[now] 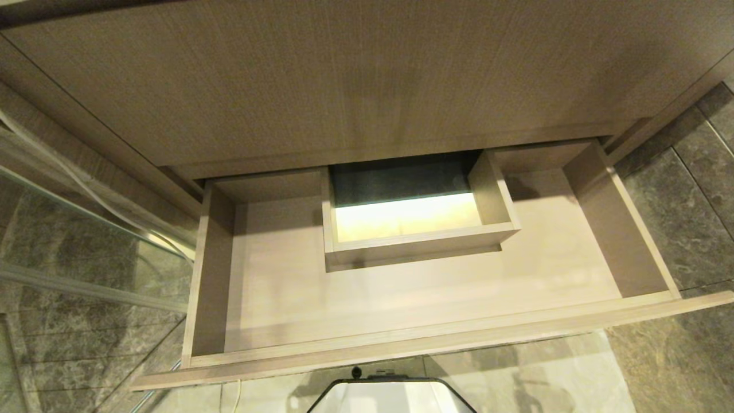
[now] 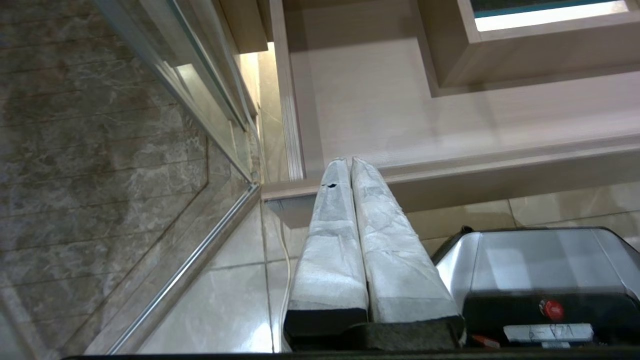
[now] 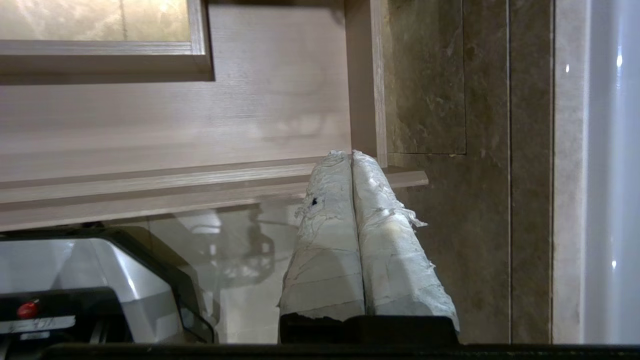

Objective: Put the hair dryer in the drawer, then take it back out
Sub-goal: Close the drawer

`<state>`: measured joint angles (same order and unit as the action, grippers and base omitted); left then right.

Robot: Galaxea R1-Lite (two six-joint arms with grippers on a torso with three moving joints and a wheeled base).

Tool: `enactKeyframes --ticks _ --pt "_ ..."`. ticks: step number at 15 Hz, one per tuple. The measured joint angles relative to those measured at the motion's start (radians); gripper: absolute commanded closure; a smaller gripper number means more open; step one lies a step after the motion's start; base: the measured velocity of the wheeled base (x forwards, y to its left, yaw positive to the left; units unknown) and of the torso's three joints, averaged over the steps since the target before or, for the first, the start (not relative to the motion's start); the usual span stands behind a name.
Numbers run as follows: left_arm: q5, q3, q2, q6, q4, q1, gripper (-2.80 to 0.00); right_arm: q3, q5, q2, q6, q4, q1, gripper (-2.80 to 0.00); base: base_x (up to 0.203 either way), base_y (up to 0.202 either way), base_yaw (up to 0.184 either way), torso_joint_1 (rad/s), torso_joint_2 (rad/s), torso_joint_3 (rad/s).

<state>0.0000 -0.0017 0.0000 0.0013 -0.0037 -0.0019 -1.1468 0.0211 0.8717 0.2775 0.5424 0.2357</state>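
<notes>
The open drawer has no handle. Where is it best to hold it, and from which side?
Grip the front panel of the drawer by its top edge, from above, one finger inside. The front is flat, without handle; only this thin edge stands free.

Drawer (image 1: 413, 298) light wood grain; floor (image 1: 688, 229) grey-brown marble veining; gripper (image 2: 350, 162) pads white wrap.

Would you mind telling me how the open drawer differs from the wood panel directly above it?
The drawer is pulled out, showing its bare inside; the panel above sits closed, a flat unbroken face. The drawer is shallow, with low walls; the panel looks much taller. The drawer's floor is U-shaped around a boxed cut-out at mid-back; the panel has no such break. Both are the same light wood, and neither shows a handle.
</notes>
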Motion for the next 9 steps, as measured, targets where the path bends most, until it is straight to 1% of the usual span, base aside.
enactKeyframes --ticks 3,5,6,9 --pt "0.000 0.000 0.000 -0.001 0.001 0.000 0.00 0.017 0.002 -0.003 0.000 0.002 0.000 0.00 0.000 0.000 0.000 -0.035 0.36 0.301" --pt "0.000 0.000 0.000 0.000 0.000 0.000 0.00 0.027 0.001 -0.004 0.001 0.005 0.000 0.00 0.000 0.000 0.000 0.075 0.26 0.335" --pt "0.000 0.000 0.000 -0.001 0.000 0.001 0.00 0.035 0.000 -0.004 0.002 0.018 -0.002 0.00 0.000 0.000 0.000 0.125 0.12 0.271" --pt "0.000 0.000 0.000 -0.001 0.001 0.000 0.00 0.069 0.000 0.000 0.004 0.023 -0.003 0.00 0.000 0.000 0.000 0.092 0.04 0.162"
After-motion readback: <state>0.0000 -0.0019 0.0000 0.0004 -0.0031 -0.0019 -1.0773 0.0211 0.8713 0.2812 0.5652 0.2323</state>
